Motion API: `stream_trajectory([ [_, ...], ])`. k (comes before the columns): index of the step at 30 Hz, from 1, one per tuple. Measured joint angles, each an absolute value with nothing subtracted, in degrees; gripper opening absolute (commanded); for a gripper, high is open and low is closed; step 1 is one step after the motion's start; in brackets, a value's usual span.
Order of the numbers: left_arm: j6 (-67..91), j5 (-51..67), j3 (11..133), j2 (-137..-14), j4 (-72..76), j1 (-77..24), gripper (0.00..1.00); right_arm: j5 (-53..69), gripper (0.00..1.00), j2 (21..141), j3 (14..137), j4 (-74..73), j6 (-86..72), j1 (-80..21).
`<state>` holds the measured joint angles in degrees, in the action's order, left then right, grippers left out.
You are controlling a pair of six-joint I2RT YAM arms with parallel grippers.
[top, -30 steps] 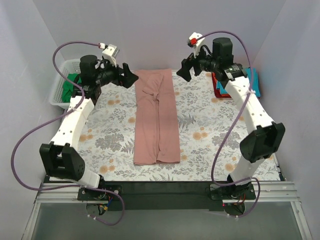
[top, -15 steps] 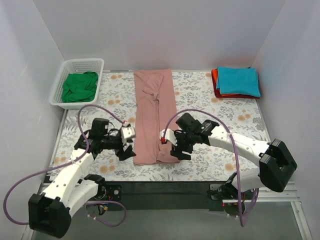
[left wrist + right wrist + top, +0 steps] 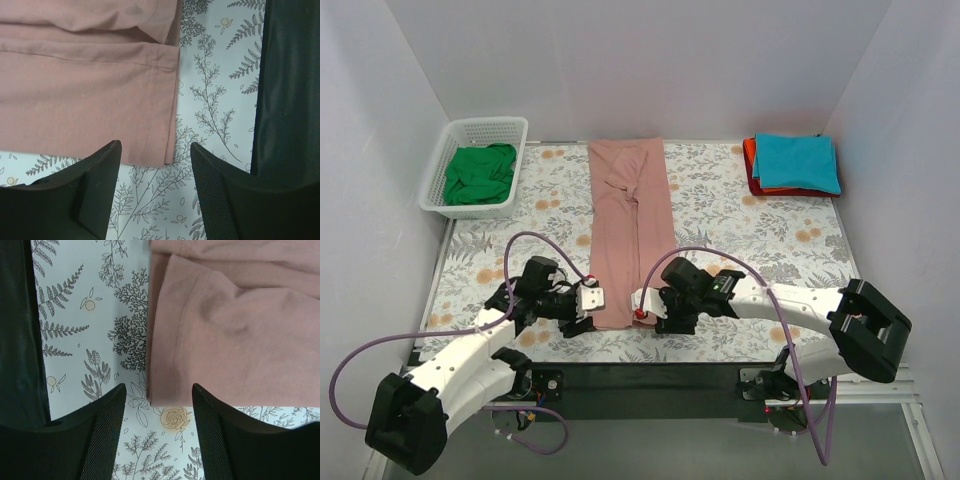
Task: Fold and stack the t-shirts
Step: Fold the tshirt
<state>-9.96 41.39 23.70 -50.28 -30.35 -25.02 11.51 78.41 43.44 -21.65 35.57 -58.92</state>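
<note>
Covering both near corners of the pink t-shirt from above, the arms hide how its hem ends; only the wrist views show that, and each cuts off the rest of the shirt. Left claw: jaws partly apart, straddling the near-left corner, gripping nothing. Right claw: the same at the near-right corner. Whether any fingertip touches the fabric cannot be told.

The shirt lies flat on the floral cloth as a long narrow strip running from far edge to near edge, sides folded inward, with stitched hems layered at the corners. No print shows on its upper face. A green tee sits crumpled in the white basket at far left. At far right, a folded teal tee covers most of a red-orange tee.
</note>
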Motion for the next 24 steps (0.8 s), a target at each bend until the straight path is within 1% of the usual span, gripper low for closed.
stream_trajectory([
  [4, -10.31, 40.25, 22.7, -50.94, -27.79, -26.83, 0.56, 10.48, 0.6, 79.9, 40.84, -19.27, 35.57, -59.57],
  [6, -10.57, 39.51, 22.0, -51.64, -26.92, -27.73, 0.56, 10.37, 0.56, 80.71, 39.92, -18.11, 35.55, -59.7],
  [10, -10.98, 37.71, 20.6, -52.9, -25.54, -29.26, 0.57, 10.28, 0.45, 80.84, 39.18, -15.11, 35.18, -59.72],
  [11, -11.07, 37.21, 20.27, -53.23, -25.1, -29.67, 0.57, 10.31, 0.41, 80.82, 38.92, -14.46, 35.11, -59.77],
  [13, -11.09, 36.07, 19.84, -53.95, -24.64, -30.55, 0.57, 10.41, 0.37, 80.64, 38.33, -13.1, 34.98, -59.77],
  [15, -11.09, 34.81, 19.4, -54.92, -23.86, -31.55, 0.54, 10.33, 0.31, 80.44, 37.71, -11.86, 34.96, -59.83],
  [18, -11.07, 33.15, 19.14, -55.88, -22.57, -32.97, 0.49, 9.89, 0.27, 80.25, 37.06, -10.41, 34.89, -60.05],
  [19, -11.11, 32.56, 19.11, -55.96, -22.02, -33.52, 0.46, 9.72, 0.26, 80.25, 36.95, -10.07, 34.92, -60.16],
  [20, -11.14, 31.97, 19.09, -56.14, -21.63, -34.04, 0.36, 9.45, 0.2, 80.25, 36.88, -9.85, 34.92, -60.29],
  [22, -11.09, 31.03, 19.09, -56.82, -20.56, -35.09, 0.22, 8.6, 0.1, 80.36, 36.75, -9.26, 34.98, -60.77],
  [23, -11.22, 30.48, 19.09, -57.14, -20.01, -35.59, 0.13, 7.99, 0.02, 80.44, 36.71, -8.93, 34.98, -61.06],
  [24, -11.51, 29.8, 19.09, -57.49, -19.35, -36.01, 0.07, 7.42, 0.01, 80.51, 36.69, -8.71, 35.05, -61.36],
])
